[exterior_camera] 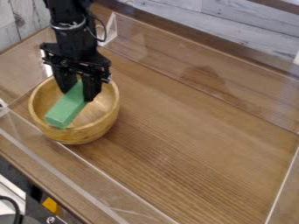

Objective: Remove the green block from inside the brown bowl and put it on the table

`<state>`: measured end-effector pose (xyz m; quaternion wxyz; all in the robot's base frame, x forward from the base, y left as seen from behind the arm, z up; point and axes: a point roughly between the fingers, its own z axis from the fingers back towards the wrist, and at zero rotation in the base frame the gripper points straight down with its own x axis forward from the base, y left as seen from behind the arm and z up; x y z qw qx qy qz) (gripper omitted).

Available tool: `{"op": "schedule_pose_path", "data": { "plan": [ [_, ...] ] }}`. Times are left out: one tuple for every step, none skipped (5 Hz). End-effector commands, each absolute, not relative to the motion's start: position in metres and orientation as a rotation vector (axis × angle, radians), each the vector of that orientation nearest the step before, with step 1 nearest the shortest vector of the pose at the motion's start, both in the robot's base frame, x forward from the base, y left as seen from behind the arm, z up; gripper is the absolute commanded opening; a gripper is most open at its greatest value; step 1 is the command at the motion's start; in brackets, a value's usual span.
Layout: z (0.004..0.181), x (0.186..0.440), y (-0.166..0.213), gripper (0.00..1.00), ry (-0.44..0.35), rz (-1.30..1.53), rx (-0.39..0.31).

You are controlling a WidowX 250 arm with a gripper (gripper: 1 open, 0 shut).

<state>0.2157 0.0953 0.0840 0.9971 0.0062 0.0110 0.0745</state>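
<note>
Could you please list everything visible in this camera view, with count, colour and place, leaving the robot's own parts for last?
small bright green rectangular block: one, green, tilted inside the bowl, its upper end between the claw's fingers.
round light-brown wooden bowl: one, light brown, on the table at the left of the view.
brown wood-grain table: one, brown and glossy, filling most of the view.
low clear plastic walls: transparent, along the table's edges.
whitish plank wall: pale grey-white, behind the table.
black robot arm: one, black, coming down from the top left.
black claw: one, black, pointing down over the bowl, shut on the green block.
</note>
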Motion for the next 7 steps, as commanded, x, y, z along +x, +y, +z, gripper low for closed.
{"op": "schedule_pose_path", "data": {
  "plan": [
    [0.096, 0.219, 0.09, 0.0, -0.019, 0.136, 0.033],
    [0.095, 0.218, 0.084, 0.0, -0.018, 0.126, 0.037],
    [0.092, 0.217, 0.077, 0.0, -0.017, 0.113, 0.043],
    [0.088, 0.215, 0.073, 0.0, -0.015, 0.097, 0.053],
    [0.083, 0.214, 0.07, 0.0, -0.013, 0.078, 0.064],
    [0.08, 0.213, 0.067, 0.0, -0.012, 0.068, 0.072],
    [0.077, 0.212, 0.064, 0.0, -0.011, 0.059, 0.078]
  ]
}}
